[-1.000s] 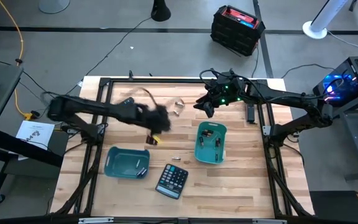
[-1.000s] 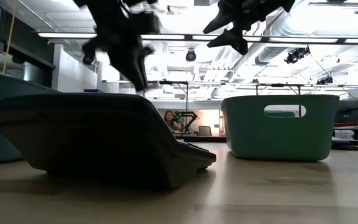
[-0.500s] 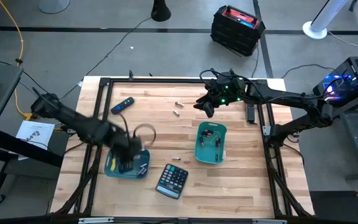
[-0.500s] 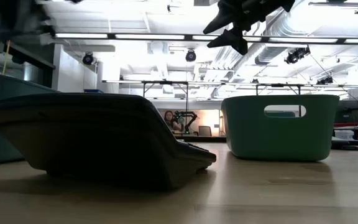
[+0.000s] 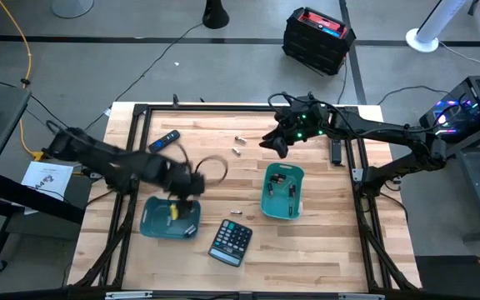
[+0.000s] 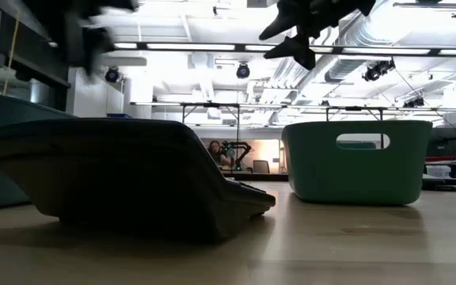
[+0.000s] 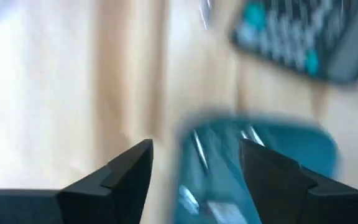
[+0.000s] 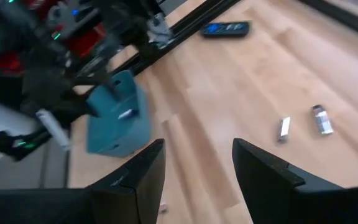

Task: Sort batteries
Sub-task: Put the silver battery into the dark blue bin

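The batteries show as tiny thin cylinders scattered over the wooden counter (image 5: 307, 250). Two silvery ones (image 5: 238, 145) lie near each other toward twelve o'clock of the counter's middle, loose on the wood; in the right wrist view they (image 8: 302, 124) look short and metallic, one with a darker end. A single pale one (image 5: 235, 212) lies at about six o'clock of the middle, between the two bins and just beyond the calculator (image 5: 230, 242). Several more rest inside the right teal bin (image 5: 267, 200), where dark and reddish bits show. In the left teal bin (image 5: 150, 225), at about eight o'clock, a few silvery ones lie on the floor.

The left gripper (image 5: 192, 188) hangs over the far edge of the left teal bin, blurred; the left wrist view shows its two dark fingers (image 7: 128, 171) spread well apart with nothing between them, and silvery cylinders in the bin below. The right gripper (image 5: 278, 147) is poised toward one o'clock, above the counter beyond the right teal bin, its fingers (image 8: 143, 167) parted and empty.

A black remote (image 5: 163, 141) lies at about eleven o'clock.
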`<action>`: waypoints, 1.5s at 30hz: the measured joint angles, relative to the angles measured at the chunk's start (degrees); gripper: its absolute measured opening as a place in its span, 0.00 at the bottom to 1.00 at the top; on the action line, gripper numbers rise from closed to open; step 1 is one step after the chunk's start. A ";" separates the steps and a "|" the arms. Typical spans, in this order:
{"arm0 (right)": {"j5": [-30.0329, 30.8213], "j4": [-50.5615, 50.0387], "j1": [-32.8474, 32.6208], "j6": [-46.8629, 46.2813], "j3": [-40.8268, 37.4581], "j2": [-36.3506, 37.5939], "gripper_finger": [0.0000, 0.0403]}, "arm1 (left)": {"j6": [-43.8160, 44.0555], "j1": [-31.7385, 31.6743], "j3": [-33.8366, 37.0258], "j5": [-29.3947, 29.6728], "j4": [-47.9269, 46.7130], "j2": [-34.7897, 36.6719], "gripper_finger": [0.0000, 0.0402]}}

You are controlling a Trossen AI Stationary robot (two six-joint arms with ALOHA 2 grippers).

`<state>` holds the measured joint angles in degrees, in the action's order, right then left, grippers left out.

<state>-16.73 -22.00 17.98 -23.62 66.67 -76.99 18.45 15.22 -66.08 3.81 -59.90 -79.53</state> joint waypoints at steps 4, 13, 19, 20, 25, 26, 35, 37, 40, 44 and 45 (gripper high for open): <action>-6.27 0.98 0.00 -3.18 0.00 0.00 0.45 | -10.72 -10.29 -2.31 0.94 12.35 -1.23 0.59; -10.39 0.39 -0.48 -4.87 0.00 0.02 0.45 | -36.00 -14.42 -6.49 -4.73 25.05 -16.51 0.57; -10.34 -0.80 -0.46 -3.23 0.00 0.13 0.45 | -30.60 -11.53 -9.11 -11.54 32.43 -26.65 0.57; -10.28 -1.18 -0.46 -2.65 0.00 0.17 0.45 | -28.78 -11.15 -9.52 -12.36 33.19 -28.00 0.57; -10.11 -2.72 -0.46 -0.49 0.00 0.22 0.45 | -21.08 -9.53 -11.22 -12.49 32.17 -31.87 0.57; -10.10 -3.00 -0.46 0.06 0.00 0.22 0.45 | -19.90 -9.27 -11.22 -12.54 31.79 -32.03 0.57; -9.97 -3.93 -0.35 1.90 0.00 0.26 0.45 | -18.03 -8.67 -11.18 -13.35 28.97 -37.48 0.57; -9.85 -4.16 -0.35 2.09 0.00 0.26 0.45 | -18.89 -8.59 -11.40 -12.82 29.49 -38.81 0.56; -9.82 -4.42 -0.35 2.23 0.00 0.26 0.45 | -19.82 -7.85 -11.56 -7.57 28.85 -40.75 0.52; -9.84 -4.61 -0.35 2.02 0.00 0.26 0.45 | -22.45 -7.76 -11.61 -1.36 27.03 -40.70 0.28; -9.79 -4.72 -0.35 1.78 0.00 0.26 0.45 | -23.37 -8.10 -11.60 -0.24 26.30 -40.20 0.19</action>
<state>-26.51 -26.72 17.63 -21.84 66.67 -76.73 -4.91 7.12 -77.67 3.57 -33.60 -119.73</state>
